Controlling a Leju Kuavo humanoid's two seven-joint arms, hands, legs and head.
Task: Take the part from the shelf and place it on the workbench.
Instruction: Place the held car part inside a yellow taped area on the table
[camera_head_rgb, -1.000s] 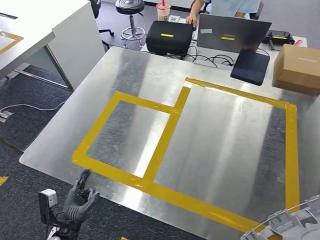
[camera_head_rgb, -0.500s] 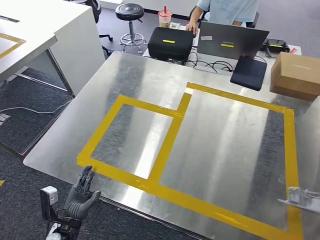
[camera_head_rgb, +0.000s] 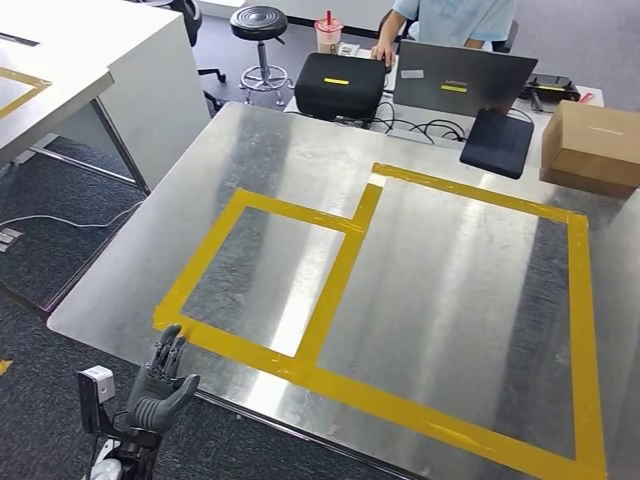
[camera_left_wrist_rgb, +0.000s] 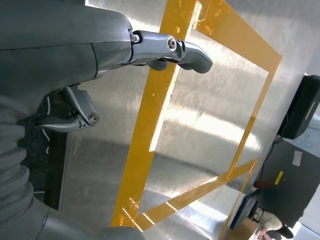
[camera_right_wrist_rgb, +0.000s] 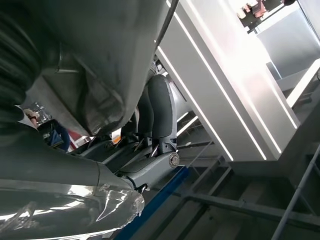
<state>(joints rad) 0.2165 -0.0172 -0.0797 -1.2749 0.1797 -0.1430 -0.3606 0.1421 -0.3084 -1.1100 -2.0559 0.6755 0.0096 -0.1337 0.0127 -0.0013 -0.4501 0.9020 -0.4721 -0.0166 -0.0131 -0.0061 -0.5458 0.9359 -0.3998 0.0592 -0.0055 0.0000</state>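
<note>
The shiny metal workbench (camera_head_rgb: 423, 260) with yellow tape outlines (camera_head_rgb: 332, 290) is being viewed from high above by the head camera and closely by the left wrist camera, while the right wrist camera is being aimed upward.

Brushed-metal bench (camera_head_rgb: 423, 260) with yellow tape (camera_head_rgb: 332, 290) laid straight on it, marking a smaller rectangle on the left joined to a bigger one on the right. Glare streaks across the bare metal inside both. Same tape lines in the left wrist view.
</note>
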